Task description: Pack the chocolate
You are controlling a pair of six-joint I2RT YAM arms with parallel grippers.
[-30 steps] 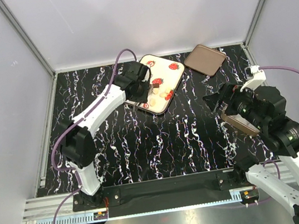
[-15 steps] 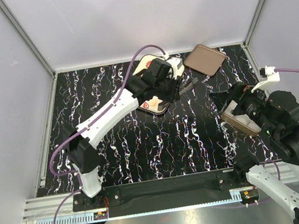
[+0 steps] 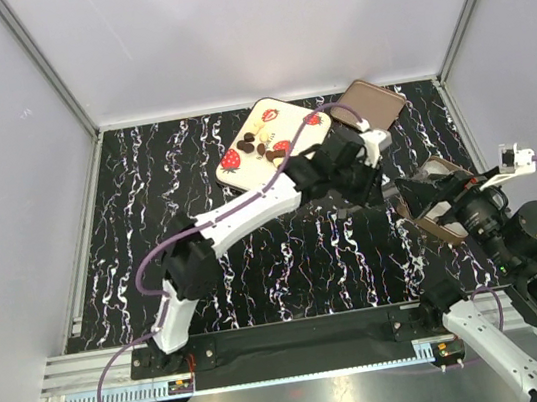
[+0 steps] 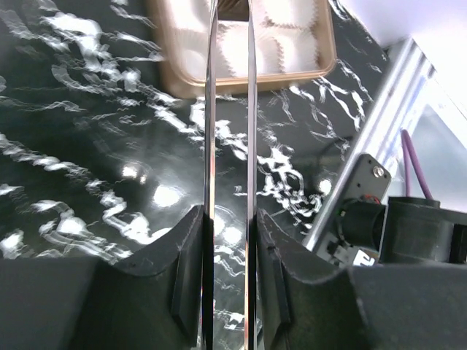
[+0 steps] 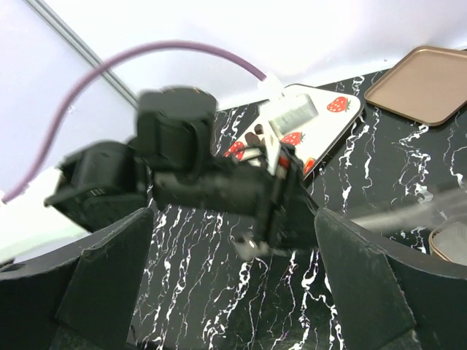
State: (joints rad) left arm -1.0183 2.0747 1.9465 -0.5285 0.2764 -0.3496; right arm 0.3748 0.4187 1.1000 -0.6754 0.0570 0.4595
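My left pincer [image 4: 232,22], blades nearly together, has swung to centre right.
Tips over the tan box of white paper cups [image 4: 292,77]: drop-off next; the tips hold a chocolate.

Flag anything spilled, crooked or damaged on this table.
Nothing stands out. The chocolates sit clustered on the strawberry tray, except one between my left pincer's tips. The brown lid lies at the back beside the tray. The box rests level on the table, its white paper cups in place.
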